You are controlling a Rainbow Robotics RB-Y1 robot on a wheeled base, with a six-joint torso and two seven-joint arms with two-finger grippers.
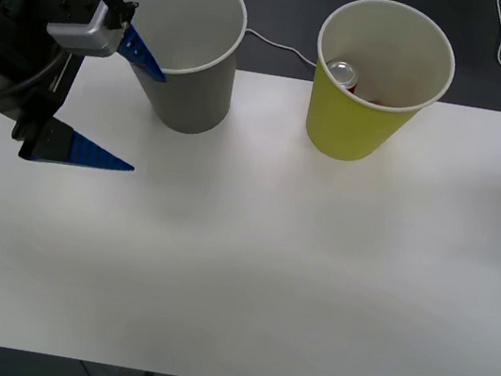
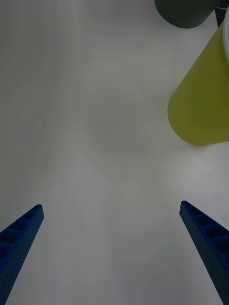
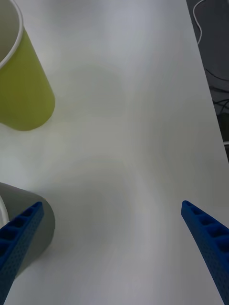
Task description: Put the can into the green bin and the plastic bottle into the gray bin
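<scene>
Your left tool hangs beside the gray bin at the far left of the desk, its fingers spread wide with nothing between them. Your right tool waits at the right edge, fingers likewise apart. The can already lies inside the green bin. The gray bin looks empty, though its floor is hidden from you. Mind that far left finger: it sits just beside the rim, and a sideways swing could tip the bin.
</scene>
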